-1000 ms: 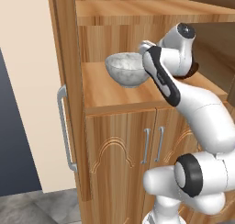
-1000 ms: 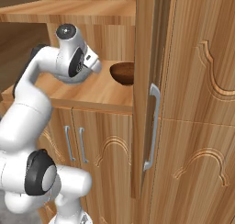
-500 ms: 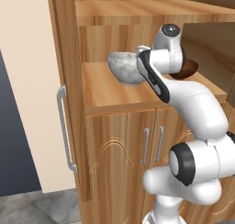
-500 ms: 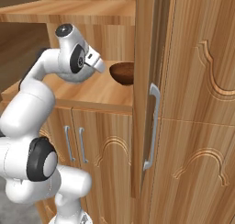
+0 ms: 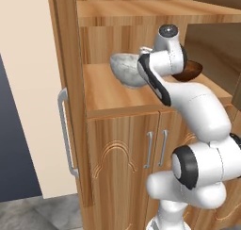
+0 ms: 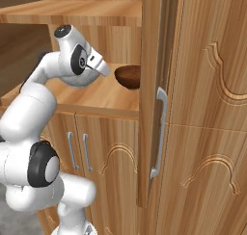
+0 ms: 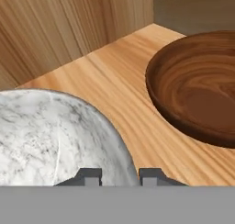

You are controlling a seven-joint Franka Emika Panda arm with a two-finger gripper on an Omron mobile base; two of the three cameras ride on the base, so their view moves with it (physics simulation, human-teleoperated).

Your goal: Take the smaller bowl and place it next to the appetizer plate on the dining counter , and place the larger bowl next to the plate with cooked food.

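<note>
Claw (image 7: pixel 119 175) pinches the larger bowl's (image 7: pixel 50 136) rim, the smaller bowl (image 7: pixel 197 85) just beside.

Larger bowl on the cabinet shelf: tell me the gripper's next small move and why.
Probably lift straight up a little. In the hand view the gripper has its fingertips set astride the rim of the larger bowl, which sits on the wooden shelf beside the smaller bowl. Rising first should clear the smaller bowl.
</note>
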